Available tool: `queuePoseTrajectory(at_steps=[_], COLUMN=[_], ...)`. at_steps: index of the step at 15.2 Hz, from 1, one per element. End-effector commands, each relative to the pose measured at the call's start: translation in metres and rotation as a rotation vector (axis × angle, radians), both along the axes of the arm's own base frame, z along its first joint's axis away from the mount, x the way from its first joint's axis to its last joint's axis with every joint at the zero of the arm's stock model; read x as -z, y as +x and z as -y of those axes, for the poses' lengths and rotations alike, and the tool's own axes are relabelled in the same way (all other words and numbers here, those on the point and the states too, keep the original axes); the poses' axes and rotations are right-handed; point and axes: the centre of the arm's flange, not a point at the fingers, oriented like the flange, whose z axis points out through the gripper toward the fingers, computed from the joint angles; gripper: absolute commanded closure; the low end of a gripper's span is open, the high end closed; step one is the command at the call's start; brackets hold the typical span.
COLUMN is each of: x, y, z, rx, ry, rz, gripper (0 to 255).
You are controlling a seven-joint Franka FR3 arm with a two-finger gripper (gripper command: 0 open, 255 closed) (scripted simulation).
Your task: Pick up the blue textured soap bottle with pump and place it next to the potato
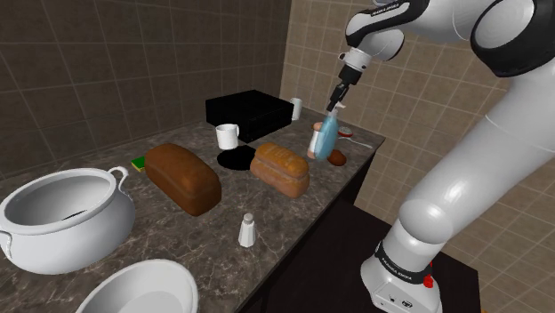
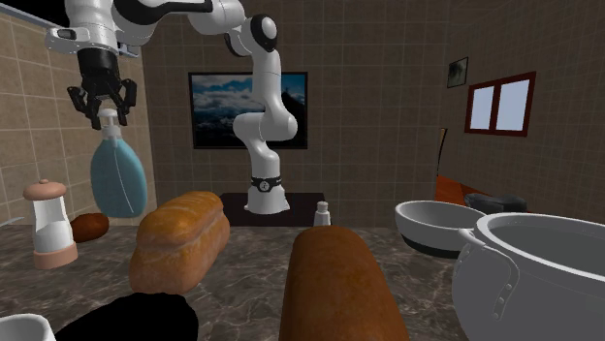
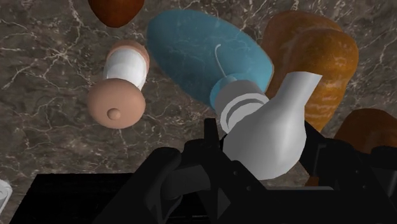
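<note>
The blue textured soap bottle (image 1: 325, 138) (image 2: 118, 174) (image 3: 207, 57) hangs slightly tilted from my gripper above the far end of the marble counter (image 1: 293, 213). My gripper (image 1: 336, 105) (image 2: 109, 116) (image 3: 261, 137) is directly above it, shut on its white pump head (image 3: 270, 127), with a black finger on each side. The reddish-brown potato (image 1: 337, 157) (image 2: 89, 227) (image 3: 116, 9) lies on the counter near the bottle. The base does not touch the counter.
A peach-and-white grinder (image 1: 313, 142) (image 2: 48, 225) (image 3: 121, 86) stands close beside the bottle. Two bread loaves (image 1: 280, 169) (image 1: 184, 176), a black plate (image 1: 236, 160), a mug (image 1: 229, 136), a black box (image 1: 249, 113), a shaker (image 1: 247, 229) and a white pot (image 1: 62, 218) sit nearer along the counter.
</note>
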Motion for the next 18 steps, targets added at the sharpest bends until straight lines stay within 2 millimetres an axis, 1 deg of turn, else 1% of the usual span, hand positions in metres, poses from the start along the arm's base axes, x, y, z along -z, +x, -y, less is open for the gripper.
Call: queuePoseTrajectory(at_steps=[1,10,11,18], x=[0.01,0.057,0.065,0.065], y=[-0.001,-0.001,-0.001,-0.001], z=[0.0,0.0,0.0,0.0], rx=[0.0,0.0,0.0,0.0], ry=[-0.001,-0.001,-0.001,-0.001], rz=[0.001,0.001,0.001,0.001], gripper=[255,255,255,255])
